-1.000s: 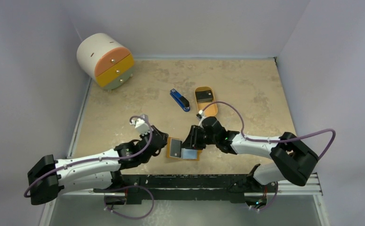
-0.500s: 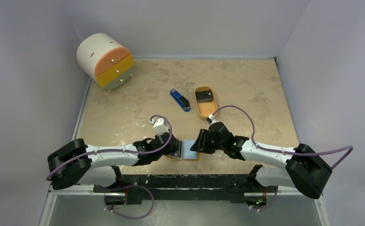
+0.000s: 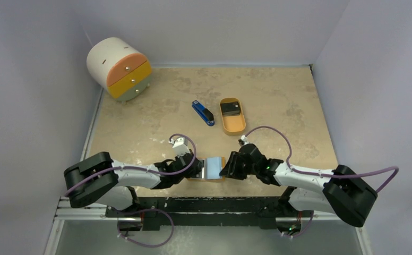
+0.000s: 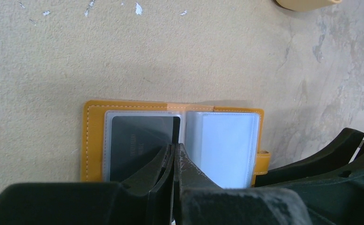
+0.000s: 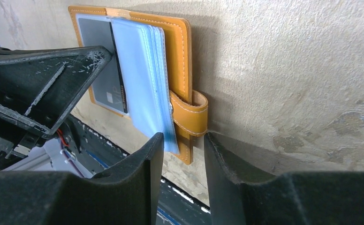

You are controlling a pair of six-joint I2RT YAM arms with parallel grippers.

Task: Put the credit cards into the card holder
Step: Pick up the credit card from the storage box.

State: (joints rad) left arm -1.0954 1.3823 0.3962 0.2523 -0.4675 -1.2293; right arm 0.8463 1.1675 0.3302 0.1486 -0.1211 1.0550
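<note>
- I am watching the left gripper with its two black fingers pressed fully together and nothing visibly caught between them. The joined tips are sitting over the centre fold of the open card holder, a small flat orange leather-like folding wallet with stitched edges. I cannot tell whether they are touching it.
- The right gripper is standing with its jaws partly apart, straddling one edge of the same card holder. The orange strap tab and a corner of the cover are lying between the fingers. I cannot tell whether they are pinching these or only bracketing them.
- The card holder is lying open and flat between the two grippers, near the front edge of the mottled beige table.
- A dark grey-black credit card is sitting inside the clear pocket on the half nearer the left arm. A stack of pale blue clear plastic sleeves is covering the other half.
- Well apart, further back, I am seeing an oval orange tray with a small dark rectangular item lying in it.
- A blue-and-black stapler-like bar is lying just beside the tray.
- A round white drawer unit with orange and yellow fronts is standing in the far left corner.
</note>
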